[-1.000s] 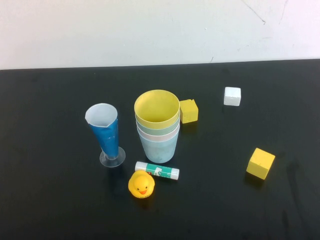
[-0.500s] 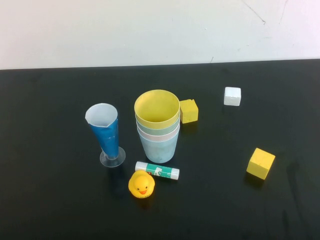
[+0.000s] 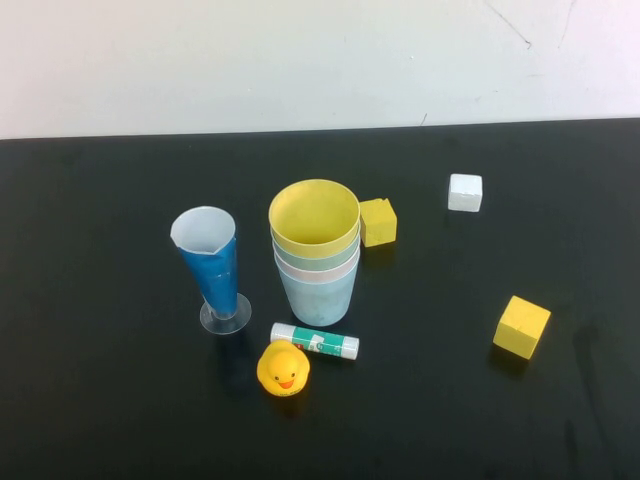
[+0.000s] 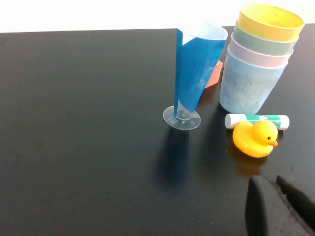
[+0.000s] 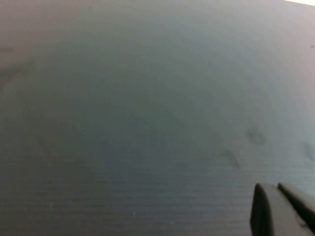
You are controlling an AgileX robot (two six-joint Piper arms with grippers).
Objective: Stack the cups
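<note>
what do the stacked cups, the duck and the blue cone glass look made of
Cups: likely matte plastic; dull, faintly speckled pastel walls without glare.
Duck: probably soft rubber or vinyl; smooth, rounded yellow body with slight sheen.
Cone glass: clear glass or hard plastic, judging by its see-through foot; the blue looks like a liner or coating.
Left gripper and right gripper sit at their wrist views' edges, touching nothing.

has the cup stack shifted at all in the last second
No. The cup stack sits where it was, beside the yellow block and behind the glue stick. Both grippers are out of the high view.
</note>
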